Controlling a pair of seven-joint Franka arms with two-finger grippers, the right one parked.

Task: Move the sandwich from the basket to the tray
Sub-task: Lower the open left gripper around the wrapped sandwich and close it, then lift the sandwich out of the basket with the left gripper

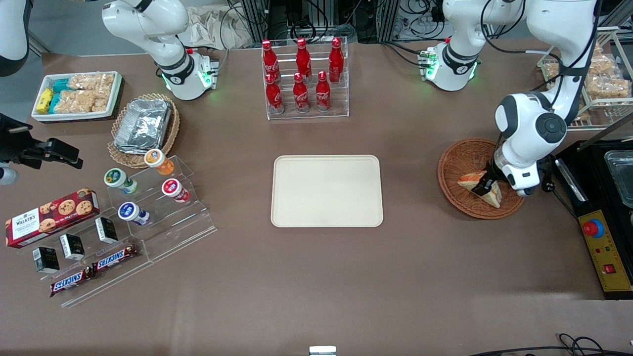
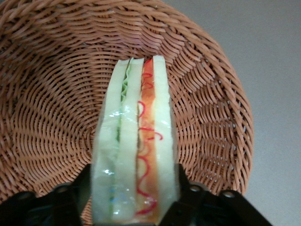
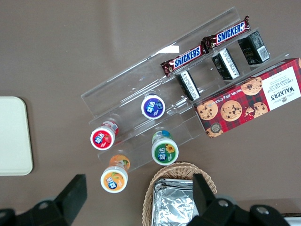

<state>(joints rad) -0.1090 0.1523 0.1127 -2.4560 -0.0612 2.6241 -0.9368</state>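
The sandwich [image 1: 475, 183] [image 2: 136, 146], a pale bread wedge with orange-red and green filling, lies in the reddish-brown wicker basket [image 1: 462, 158] [image 2: 51, 94] toward the working arm's end of the table. My left gripper [image 1: 485, 188] [image 2: 134, 197] is down in the basket, shut on the sandwich, one black finger pressed against each bread face. The cream-beige tray [image 1: 327, 191] lies flat at the table's middle with nothing on it, well apart from the basket.
A clear rack of red cola bottles [image 1: 304, 74] stands farther from the front camera than the tray. A black control box with a red button [image 1: 606, 242] sits beside the basket. Toward the parked arm's end are a lacy basket of foil trays [image 1: 143, 126], yogurt cups and snack bars.
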